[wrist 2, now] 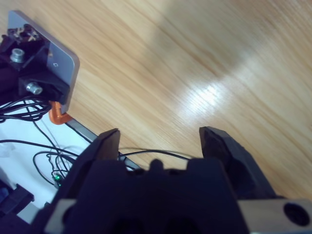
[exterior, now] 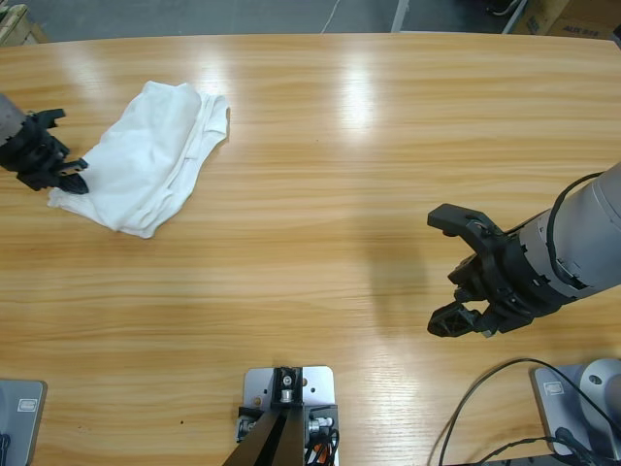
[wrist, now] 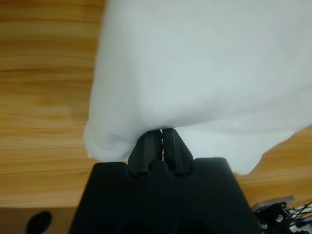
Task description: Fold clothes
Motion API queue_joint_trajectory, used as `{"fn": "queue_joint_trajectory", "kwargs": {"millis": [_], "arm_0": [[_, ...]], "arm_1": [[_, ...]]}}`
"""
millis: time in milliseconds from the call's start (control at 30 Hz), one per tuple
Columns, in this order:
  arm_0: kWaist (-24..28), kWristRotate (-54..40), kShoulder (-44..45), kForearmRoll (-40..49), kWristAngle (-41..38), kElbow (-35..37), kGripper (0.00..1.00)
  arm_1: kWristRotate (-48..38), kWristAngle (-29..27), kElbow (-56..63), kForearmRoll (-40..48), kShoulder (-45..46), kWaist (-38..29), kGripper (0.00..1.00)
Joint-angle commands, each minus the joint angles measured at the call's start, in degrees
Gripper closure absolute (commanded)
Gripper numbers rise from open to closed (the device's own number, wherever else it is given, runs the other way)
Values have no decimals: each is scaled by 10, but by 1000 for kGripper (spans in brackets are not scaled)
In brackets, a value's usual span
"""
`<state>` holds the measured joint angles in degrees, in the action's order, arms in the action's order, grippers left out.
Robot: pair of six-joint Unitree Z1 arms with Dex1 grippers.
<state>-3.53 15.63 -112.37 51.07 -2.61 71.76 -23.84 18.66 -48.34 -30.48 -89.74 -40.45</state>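
The clothes point(exterior: 155, 155) are one white T-shirt lying folded flat on the wooden table's far left. In the left wrist view the clothes point(wrist: 204, 63) fill most of the picture. My left gripper point(exterior: 70, 177) sits at the shirt's left corner, and in its wrist view the left gripper point(wrist: 161, 139) has its two jaws pressed together with the cloth's edge draped over their tips. My right gripper point(exterior: 441, 274) hovers at the table's right front, far from the shirt. Over bare wood, the right gripper point(wrist 2: 161, 139) holds its jaws wide apart with nothing between them.
The wooden table point(exterior: 340, 146) stretches bare between the shirt and the right arm. The table's front edge with black cables point(wrist 2: 29, 146) beyond it shows in the right wrist view. Cardboard boxes point(exterior: 572, 15) stand past the far edge.
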Motion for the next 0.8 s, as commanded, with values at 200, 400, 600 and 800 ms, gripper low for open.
{"fn": "queue_joint_trajectory", "kwargs": {"millis": [200, 400, 600, 800], "arm_0": [[84, -15, -6, 77, 9, 145, 1000], [-38, -6, 33, 98, -23, 158, 1000], [-159, 46, 38, 34, -22, 62, 1000], [-166, 70, -6, -7, -23, 11, 1000]], "arm_1": [[-6, -7, 20, 6, 11, -5, 335], [-6, -7, 24, 14, 10, -5, 335], [-9, -7, 38, 15, 24, -5, 335], [-9, -7, 41, 17, 27, -5, 335]]}}
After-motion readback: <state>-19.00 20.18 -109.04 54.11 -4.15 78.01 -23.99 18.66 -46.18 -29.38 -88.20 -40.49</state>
